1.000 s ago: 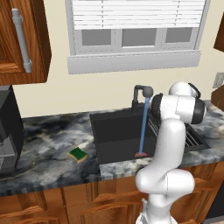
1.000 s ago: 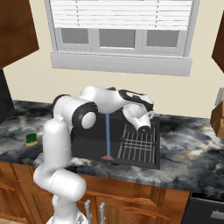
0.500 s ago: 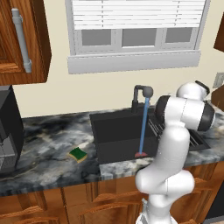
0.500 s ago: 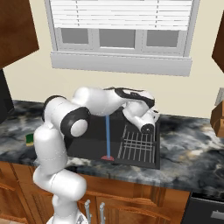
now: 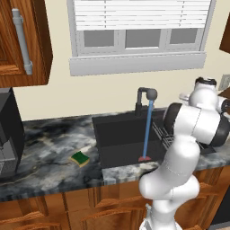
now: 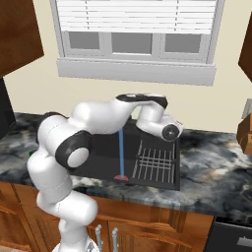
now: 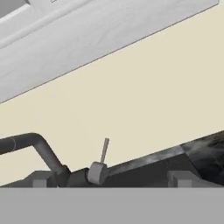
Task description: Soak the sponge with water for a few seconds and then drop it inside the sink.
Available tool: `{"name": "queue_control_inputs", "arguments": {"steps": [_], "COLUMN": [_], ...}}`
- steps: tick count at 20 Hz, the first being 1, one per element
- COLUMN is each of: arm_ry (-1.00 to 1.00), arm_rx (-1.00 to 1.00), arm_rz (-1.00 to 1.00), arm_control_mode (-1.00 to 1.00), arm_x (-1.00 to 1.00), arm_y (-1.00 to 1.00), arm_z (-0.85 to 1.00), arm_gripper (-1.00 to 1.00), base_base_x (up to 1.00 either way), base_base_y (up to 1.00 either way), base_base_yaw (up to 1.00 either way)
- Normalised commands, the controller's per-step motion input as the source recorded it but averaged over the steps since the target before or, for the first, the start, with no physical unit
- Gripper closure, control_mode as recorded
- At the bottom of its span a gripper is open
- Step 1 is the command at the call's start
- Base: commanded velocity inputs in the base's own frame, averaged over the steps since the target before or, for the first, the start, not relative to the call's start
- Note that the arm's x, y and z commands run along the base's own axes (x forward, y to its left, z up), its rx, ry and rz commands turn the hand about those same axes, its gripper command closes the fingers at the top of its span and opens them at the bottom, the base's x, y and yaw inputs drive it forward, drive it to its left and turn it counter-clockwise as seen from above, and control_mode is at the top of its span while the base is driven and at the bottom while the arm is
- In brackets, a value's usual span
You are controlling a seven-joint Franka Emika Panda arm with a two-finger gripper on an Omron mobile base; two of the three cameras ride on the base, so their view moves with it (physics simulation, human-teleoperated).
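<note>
Sponge (image 5: 80, 158) lies flat on the marble tabletop (image 5: 45, 166), green top up with a yellow edge showing, left of the sink (image 5: 121, 137) and apart from its rim; nothing touching it. Water (image 5: 147, 130) runs as a thin blue stream from the black faucet (image 5: 144, 96) straight down to the red drain mark (image 5: 144, 158) on the sink floor; the same stream (image 6: 120, 152) is seen from the right base camera, landing on the drain mark (image 6: 120, 177). Wire dish rack (image 6: 153, 162) sits in the right part of the basin, beside the stream. The arm bends over the right side of the sink, with its wrist (image 6: 165, 129) above the rack, well away from the sponge. Hand (image 7: 111, 179) faces the back wall: two grey fingertips (image 7: 40, 180) barely rise at the bottom of the wrist camera, set wide apart, nothing between them. That view takes in the faucet's curved neck (image 7: 39, 146), its small lever handle (image 7: 101, 164) standing up, the beige wall and the window sill (image 7: 78, 39). A dark appliance (image 5: 9, 130) stands at the far left of the tabletop.
</note>
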Motion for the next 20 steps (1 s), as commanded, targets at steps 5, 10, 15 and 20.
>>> {"name": "queue_control_inputs", "arguments": {"steps": [5, 10, 15, 20], "arm_ry": [0.17, 0.14, 0.18, 0.28], "arm_rx": [0.02, 0.0, 0.0, 0.0], "arm_rz": [0.0, 0.0, 0.0, 0.0], "arm_control_mode": [-1.0, -1.0, -1.0, -1.0], "arm_x": [-0.56, -0.6, -0.56, -0.38], "arm_y": [0.0, 0.0, 0.0, 0.02], "arm_z": [0.24, 0.21, 0.22, 0.37], "arm_gripper": [-1.0, -1.0, -1.0, -1.0], "base_base_x": [0.0, 0.0, 0.0, 0.0], "base_base_y": [0.0, 0.0, 0.0, 0.0], "base_base_yaw": [0.0, 0.0, 0.0, 0.0]}}
